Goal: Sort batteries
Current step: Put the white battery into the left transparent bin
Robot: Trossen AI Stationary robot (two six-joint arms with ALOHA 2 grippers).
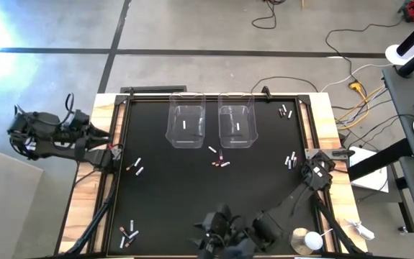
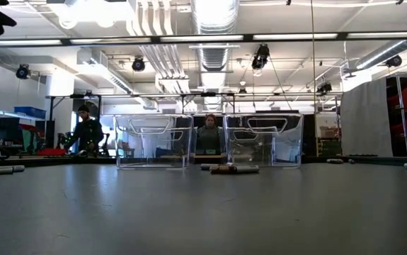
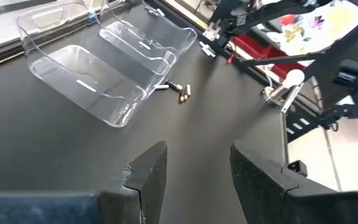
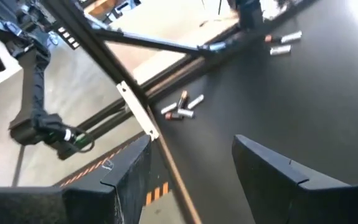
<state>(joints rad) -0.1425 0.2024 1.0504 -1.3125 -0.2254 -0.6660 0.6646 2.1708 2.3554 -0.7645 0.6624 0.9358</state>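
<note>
Batteries (image 1: 219,162) lie scattered over the black mat (image 1: 185,194), a few at centre, others at three, seven and nine o'clock. One sits in each clear bin (image 1: 186,124). Left gripper (image 3: 194,174) and right gripper (image 4: 188,171) hang with fingers apart, empty.

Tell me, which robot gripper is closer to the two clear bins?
The left gripper. It sits at the table's left edge, level with the clear bins and just sideways of them. The right gripper is down at the near edge, much farther away.

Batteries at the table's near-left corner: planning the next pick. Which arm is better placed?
Probably right. The right gripper, open, points at that cluster of batteries from the near edge; the left gripper, open too, faces the bins.
</note>
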